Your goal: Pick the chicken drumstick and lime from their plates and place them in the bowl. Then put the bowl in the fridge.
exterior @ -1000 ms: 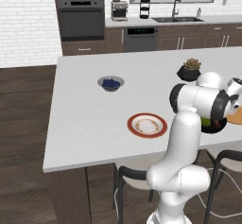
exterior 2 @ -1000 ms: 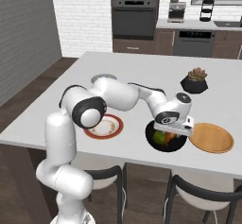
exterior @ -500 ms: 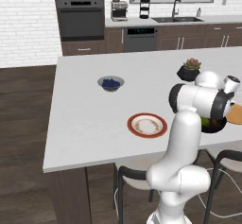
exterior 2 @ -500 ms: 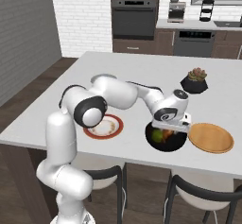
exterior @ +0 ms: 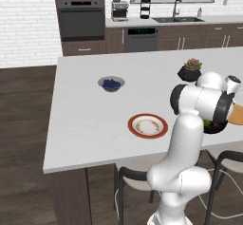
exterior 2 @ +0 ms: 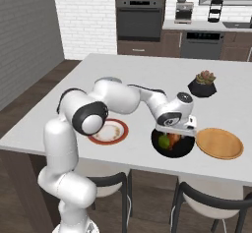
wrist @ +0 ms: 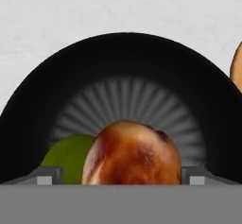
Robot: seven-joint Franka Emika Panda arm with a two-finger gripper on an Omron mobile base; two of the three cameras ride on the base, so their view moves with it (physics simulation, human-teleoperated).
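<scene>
The glossy black bowl [exterior 2: 183, 153] stands near the counter's front edge, between the two plates. Inside it lie the golden-brown chicken drumstick [wrist: 132, 154] and, beside it, the green lime [wrist: 68, 159]. Both also show in the right base view: drumstick [exterior 2: 174, 140], lime [exterior 2: 162, 141]. My gripper [exterior 2: 173, 131] hangs straight down just above the bowl [wrist: 127, 57]. Its fingertips [wrist: 46, 176] stand wide apart on either side of the drumstick, and the lime shows through the gap on one side. The gripper is open. The fridge is out of view.
The white plate with a red-orange rim [exterior 2: 110, 132] lies bare to the bowl's left, the tan wooden plate [exterior 2: 219, 142] bare to its right. A black pot with a succulent [exterior 2: 203, 83] stands behind. The grey blueberry bowl [exterior: 111, 83] sits mid-counter. Stools stand below the counter's front edge.
The jaws have spread wider over the bowl. The hand and arm have shifted a little, and the drumstick and lime stay in the bowl.
</scene>
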